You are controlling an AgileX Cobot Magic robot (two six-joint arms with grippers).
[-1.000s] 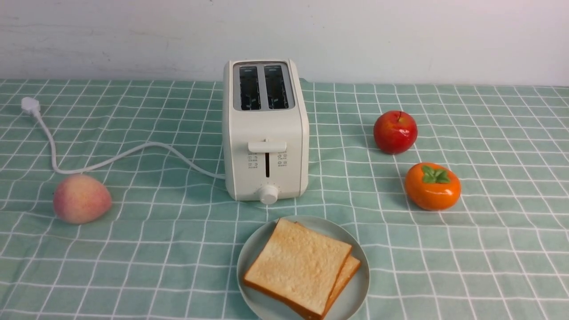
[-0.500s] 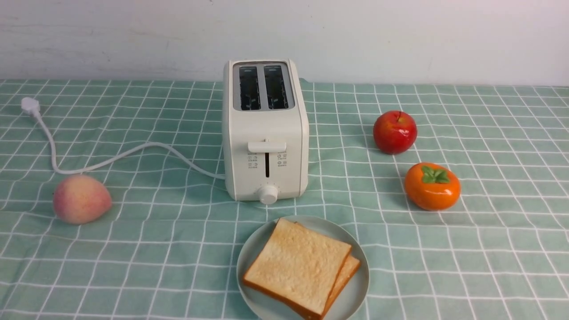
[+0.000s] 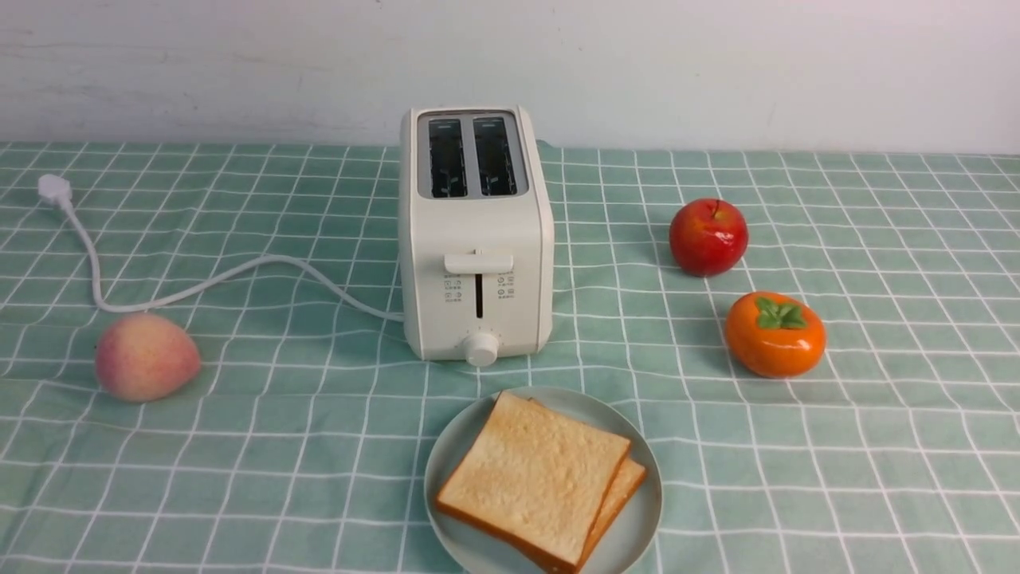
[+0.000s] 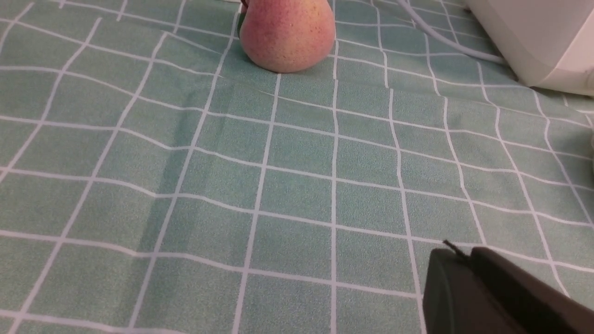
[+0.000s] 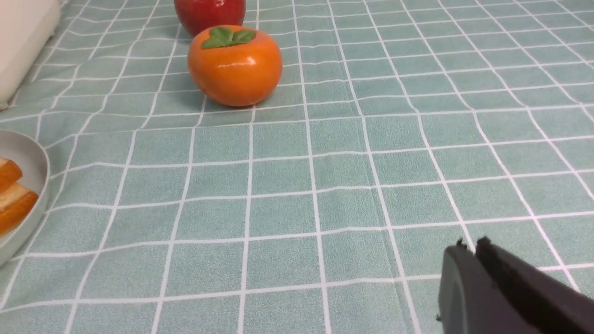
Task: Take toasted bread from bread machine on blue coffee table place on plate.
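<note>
toast (image 3: 534,478): stacked at lower centre, apparently served
plate (image 3: 641,518): lay beneath, catching both slices
toaster (image 3: 478,231): stood upper centre, slots upward for lifting bread
grippers (image 4: 464,260) (image 5: 473,253): both had jaws together, holding nothing

Even, fairly bright light falls over the tabletop (image 3: 319,462), with a soft darker patch just beside the toaster (image 3: 478,239) and small glossy glints on the apple (image 3: 708,237) and the persimmon (image 3: 775,335), both to the right of the toaster. The front view is sharp from the toaster to the wall (image 3: 637,72) behind it. In the wrist views, the dark claws (image 4: 492,297) (image 5: 492,287) look soft and slightly blurred.
</note>
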